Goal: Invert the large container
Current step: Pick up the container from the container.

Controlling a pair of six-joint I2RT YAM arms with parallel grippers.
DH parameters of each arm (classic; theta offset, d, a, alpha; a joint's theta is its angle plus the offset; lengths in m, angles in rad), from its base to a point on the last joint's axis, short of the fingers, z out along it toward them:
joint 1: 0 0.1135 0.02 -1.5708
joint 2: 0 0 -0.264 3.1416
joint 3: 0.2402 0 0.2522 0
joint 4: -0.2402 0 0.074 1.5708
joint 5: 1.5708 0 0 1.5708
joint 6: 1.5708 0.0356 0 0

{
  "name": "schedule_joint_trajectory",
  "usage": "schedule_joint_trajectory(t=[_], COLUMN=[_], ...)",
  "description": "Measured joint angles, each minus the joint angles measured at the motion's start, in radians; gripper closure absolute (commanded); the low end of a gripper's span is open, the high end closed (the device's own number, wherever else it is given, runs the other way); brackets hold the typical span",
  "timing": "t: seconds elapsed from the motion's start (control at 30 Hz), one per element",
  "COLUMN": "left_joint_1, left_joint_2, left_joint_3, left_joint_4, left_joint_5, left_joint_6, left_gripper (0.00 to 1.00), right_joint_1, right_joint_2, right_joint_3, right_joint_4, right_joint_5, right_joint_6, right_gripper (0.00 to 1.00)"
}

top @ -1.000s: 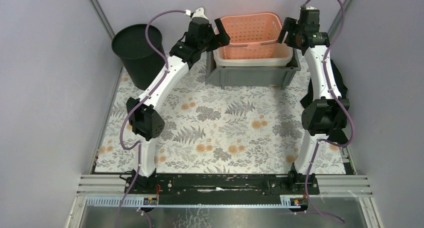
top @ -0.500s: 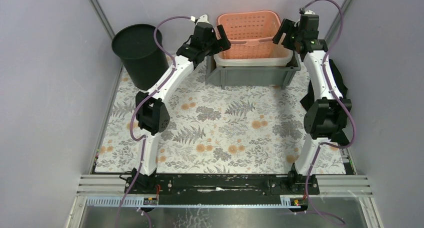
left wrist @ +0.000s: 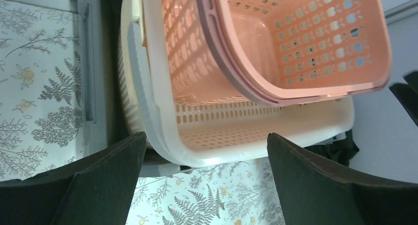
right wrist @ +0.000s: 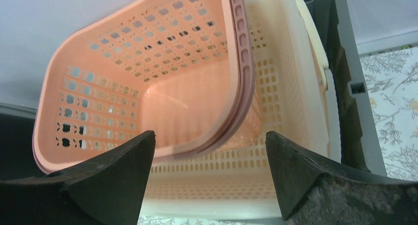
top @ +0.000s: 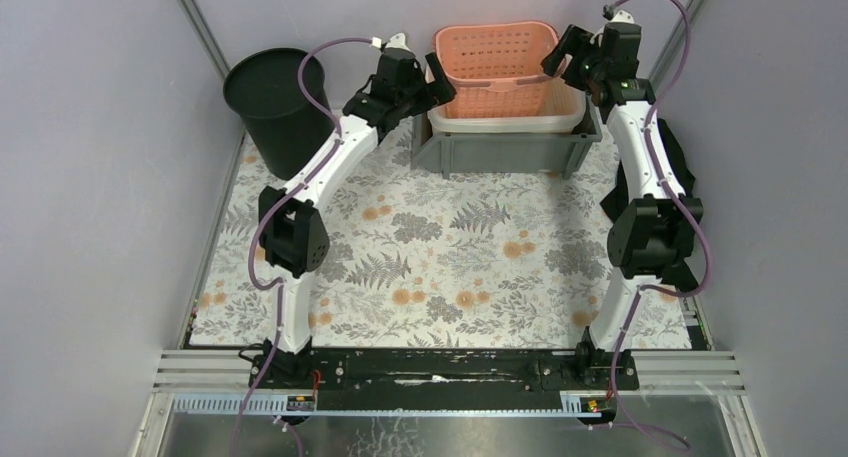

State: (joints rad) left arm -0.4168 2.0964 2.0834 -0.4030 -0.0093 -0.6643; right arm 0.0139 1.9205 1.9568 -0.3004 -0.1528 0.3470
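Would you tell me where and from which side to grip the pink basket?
Probably by the rim of the pink basket, at its end walls: left gripper from the left, right gripper from the right. It sits tilted inside the white basket, so only its top stands free, and both open grippers flank it.

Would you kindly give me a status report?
Left gripper open, right gripper open. Pink perforated plastic basket upright in white plastic basket, grey crate. Nothing blocking.

2 white arms [top: 322, 165], black joints [top: 292, 239], purple cables [top: 345, 42], black wedge fingers [left wrist: 98, 180]
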Motion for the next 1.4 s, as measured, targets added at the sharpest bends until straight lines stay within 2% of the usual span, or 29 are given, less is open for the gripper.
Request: schedule_joint_trajectory(t=[0.23, 0.4, 0.53, 0.63, 0.67, 0.73, 1.0, 1.4], left_joint_1=[0.0, 0.0, 0.001, 0.003, 0.005, 0.007, 0.021, 0.048], left_joint_2=[-0.051, -0.107, -0.18, -0.237, -0.261, -0.299, -0.398, -0.484], left_joint_3=[-0.007, -0.047, -0.13, -0.195, -0.225, -0.269, -0.382, -0.423], left_joint_4=[0.024, 0.031, 0.031, 0.032, 0.032, 0.033, 0.033, 0.026], left_joint_5=[0.017, 0.021, 0.021, 0.02, 0.019, 0.014, 0.0, -0.01], left_joint_6=[-0.014, -0.019, -0.021, -0.021, -0.021, -0.021, -0.017, -0.013], left_gripper=[0.0, 0.0, 0.0, 0.0, 0.0, 0.0, 0.0, 0.0], right_joint_1=[0.0, 0.0, 0.0, 0.001, 0.001, -0.005, -0.013, -0.017], right_joint_2=[0.155, 0.23, 0.251, 0.251, 0.251, 0.251, 0.251, 0.214], right_joint_3=[0.181, 0.225, 0.253, 0.258, 0.261, 0.262, 0.26, 0.241], right_joint_4=[-0.037, -0.084, -0.086, -0.084, -0.083, -0.083, -0.092, -0.076], right_joint_5=[0.014, 0.038, 0.037, 0.036, 0.044, 0.058, 0.031, -0.025], right_joint_6=[0.016, 0.016, 0.017, 0.018, 0.027, 0.04, 0.055, 0.152], right_gripper=[0.12, 0.18, 0.45, 0.71, 0.84, 0.99, 1.0, 1.0])
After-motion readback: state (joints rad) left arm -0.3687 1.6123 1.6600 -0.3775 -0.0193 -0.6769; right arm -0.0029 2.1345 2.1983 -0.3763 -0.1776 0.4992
